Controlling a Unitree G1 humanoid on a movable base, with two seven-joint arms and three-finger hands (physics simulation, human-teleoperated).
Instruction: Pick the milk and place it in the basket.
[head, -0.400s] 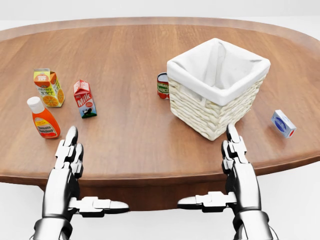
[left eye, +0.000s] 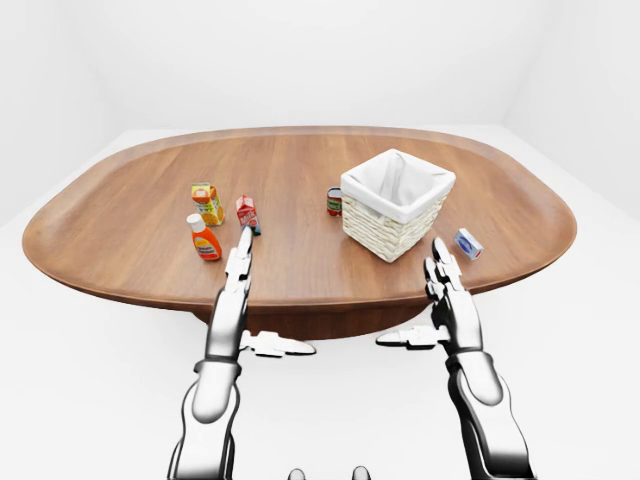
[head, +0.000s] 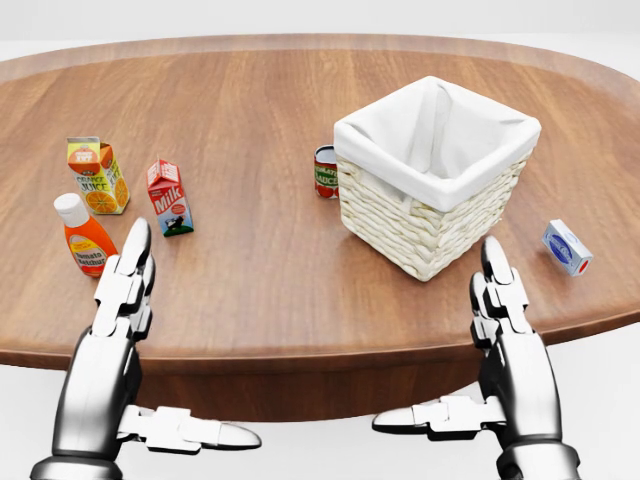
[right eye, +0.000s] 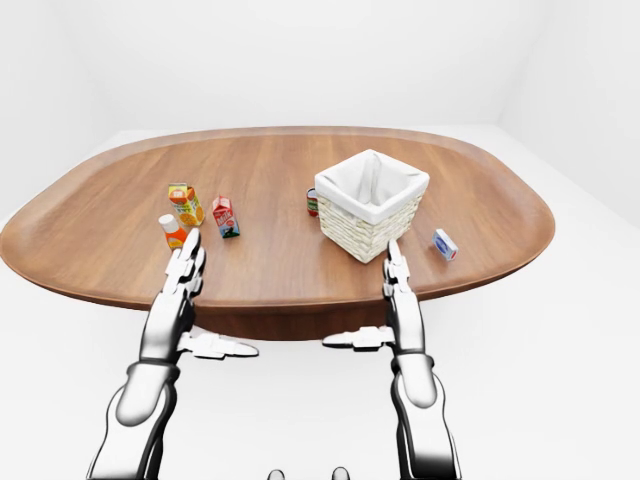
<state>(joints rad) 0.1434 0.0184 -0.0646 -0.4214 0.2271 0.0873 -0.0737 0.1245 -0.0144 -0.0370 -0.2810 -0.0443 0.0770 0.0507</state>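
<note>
The milk (head: 169, 197) is a small red carton marked Milk, upright at the left of the oval wooden table (head: 260, 290) in the head view. The basket (head: 432, 175) is woven, with a white liner, at the centre right. My left hand (head: 128, 290) is open, fingers stretched flat over the table edge, just below and left of the milk, apart from it. My right hand (head: 500, 300) is open too, below the basket's lower right corner, touching nothing.
An orange juice carton (head: 96, 175) and an orange sauce bottle (head: 85, 236) stand left of the milk. A small can (head: 326, 171) stands against the basket's left side. A small blue and white box (head: 567, 246) lies at the table's right.
</note>
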